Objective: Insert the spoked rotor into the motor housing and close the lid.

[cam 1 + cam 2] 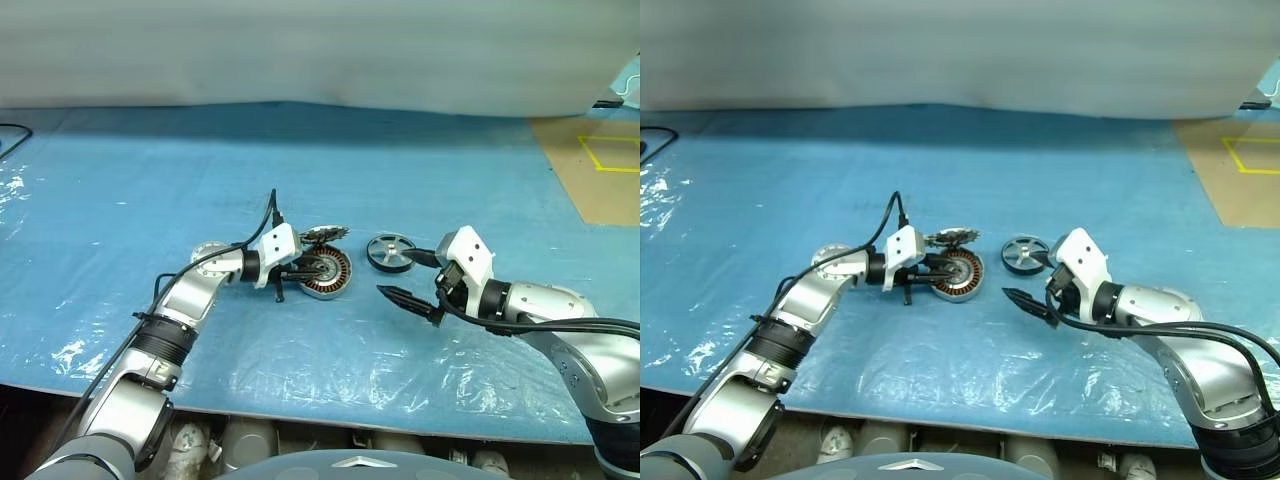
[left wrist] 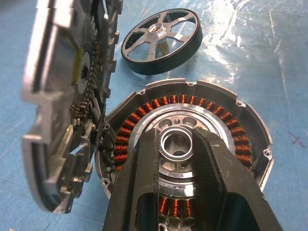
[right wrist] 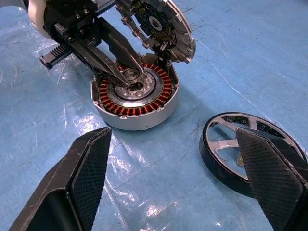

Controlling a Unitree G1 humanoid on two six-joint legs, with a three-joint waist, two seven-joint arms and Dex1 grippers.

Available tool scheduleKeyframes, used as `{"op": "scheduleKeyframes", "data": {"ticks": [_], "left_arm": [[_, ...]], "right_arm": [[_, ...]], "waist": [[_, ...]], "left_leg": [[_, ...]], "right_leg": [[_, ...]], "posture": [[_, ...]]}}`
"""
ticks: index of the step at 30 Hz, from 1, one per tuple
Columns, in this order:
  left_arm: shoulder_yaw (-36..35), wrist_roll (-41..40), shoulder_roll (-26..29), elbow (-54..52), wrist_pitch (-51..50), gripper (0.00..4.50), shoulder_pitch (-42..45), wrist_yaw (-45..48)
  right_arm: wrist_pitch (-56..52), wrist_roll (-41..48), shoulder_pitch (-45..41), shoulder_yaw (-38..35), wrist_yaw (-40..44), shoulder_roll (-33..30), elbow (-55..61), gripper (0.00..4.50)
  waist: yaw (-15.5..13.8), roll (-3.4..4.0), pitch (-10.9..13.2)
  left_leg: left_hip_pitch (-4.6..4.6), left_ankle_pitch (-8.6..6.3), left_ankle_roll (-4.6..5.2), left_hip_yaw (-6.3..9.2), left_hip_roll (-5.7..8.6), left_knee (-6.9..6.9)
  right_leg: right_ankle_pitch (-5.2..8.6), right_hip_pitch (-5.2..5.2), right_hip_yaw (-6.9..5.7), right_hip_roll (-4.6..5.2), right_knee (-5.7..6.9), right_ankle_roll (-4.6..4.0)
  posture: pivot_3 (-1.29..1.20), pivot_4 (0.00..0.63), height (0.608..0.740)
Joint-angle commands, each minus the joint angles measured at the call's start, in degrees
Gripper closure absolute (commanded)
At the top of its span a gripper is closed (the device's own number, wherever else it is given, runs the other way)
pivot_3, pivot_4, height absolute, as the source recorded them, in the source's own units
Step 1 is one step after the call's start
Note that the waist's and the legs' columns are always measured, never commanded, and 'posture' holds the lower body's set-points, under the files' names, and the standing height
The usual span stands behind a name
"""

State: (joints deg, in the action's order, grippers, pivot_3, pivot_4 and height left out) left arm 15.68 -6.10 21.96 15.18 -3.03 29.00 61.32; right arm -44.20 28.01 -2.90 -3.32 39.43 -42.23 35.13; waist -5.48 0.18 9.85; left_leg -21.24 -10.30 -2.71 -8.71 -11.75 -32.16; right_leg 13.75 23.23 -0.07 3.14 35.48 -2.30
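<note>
your main risk is the lid (image 2: 67,110): it stands tilted up on its hinge just beside the left gripper (image 2: 175,144), and if that gripper shifts or lets go, the lid may drop over the open housing (image 3: 136,96) before the rotor (image 3: 250,149) is in. the left gripper's two fingers are drawn in narrow around the raised hub at the housing's centre, which looks like a bracing hold; you will have to clear those fingers from the bore before the rotor can seat, and the housing may slide on the slick plastic sheet (image 1: 300,370) once it is free. the right gripper (image 3: 178,178) is spread wide and holds nothing, with one finger well above the rotor's near rim and the other over bare sheet. if you lower it straight down and close there you may catch only the rim edge and tip or skid the wheel. the rotor lies flat on the sheet, apart from the housing and to its right in the head views: a dark-rimmed grey wheel with bright spokes and a small central hub. the housing sits upright and open, a ring of copper windings around a silver core. watch the windings; a tilted rotor may scrape them.
</note>
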Motion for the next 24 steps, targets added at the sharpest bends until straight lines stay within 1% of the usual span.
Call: {"op": "scheduleKeyframes", "data": {"ticks": [1,12,24], "left_arm": [[0.27,-0.27,-0.2,-1.12,0.85,3.8,0.76,0.82],[0.93,1.27,0.04,0.3,2.56,3.8,0.72,0.96],[1.09,1.27,-0.91,0.41,2.44,3.8,0.3,0.86]], "right_arm": [[0.44,0.76,0.19,-1.49,-0.25,-0.57,3.06,0.19],[0.72,0.38,-0.16,-1.16,-0.49,-0.63,2.27,0.19],[0.93,0.03,-0.13,-1.01,-0.51,-0.99,2.13,0.19]], "waist": [[0.0,0.0,0.0],[0.0,0.0,0.0],[-0.01,0.0,0.0]], "left_leg": [[0.0,0.0,0.0,0.0,0.0,0.0],[-0.01,0.0,0.0,0.0,0.0,0.01],[-0.01,0.0,0.0,0.01,0.0,0.01]], "right_leg": [[0.0,0.0,0.0,0.0,0.0,0.0],[0.0,0.0,0.0,0.0,-0.02,0.0],[0.0,0.0,0.0,0.0,-0.02,0.01]], "posture": [[0.0,0.15,0.74],[0.0,0.15,0.74],[0.0,0.15,0.74]]}}
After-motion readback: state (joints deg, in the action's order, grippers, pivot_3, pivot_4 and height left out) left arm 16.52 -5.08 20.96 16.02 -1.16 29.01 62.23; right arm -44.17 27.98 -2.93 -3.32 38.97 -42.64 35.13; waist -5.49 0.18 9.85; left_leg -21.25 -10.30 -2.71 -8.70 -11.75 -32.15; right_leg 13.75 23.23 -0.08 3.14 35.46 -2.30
